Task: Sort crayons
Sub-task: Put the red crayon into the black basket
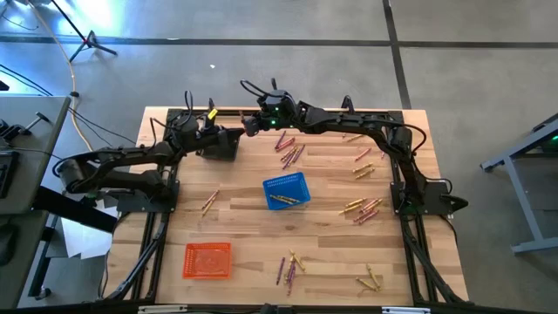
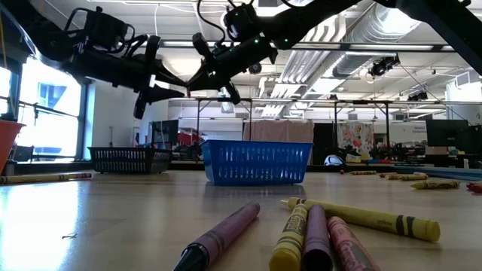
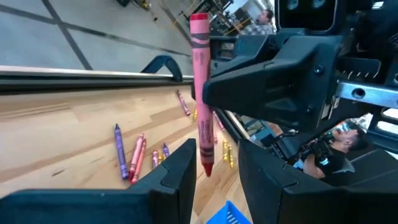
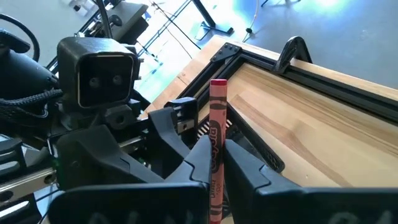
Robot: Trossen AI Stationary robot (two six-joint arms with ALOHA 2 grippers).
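Aloft, right pincer (image 4: 214,165) clamping red crayon (image 4: 216,134), left pincer (image 3: 214,171) parted around it

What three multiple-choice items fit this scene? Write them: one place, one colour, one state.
1. The blue mesh basket sits: A) mid-table B) at the left edge C) on the floor.
2. The crayon in the right gripper is: A) yellow B) red C) purple.
3. The left gripper has its fingers: A) shut on a basket B) shut empty C) open.
Key: A, the high view shows it central; B, a red shaft is clamped between the right fingers; C, the gap between them is wider than the crayon.
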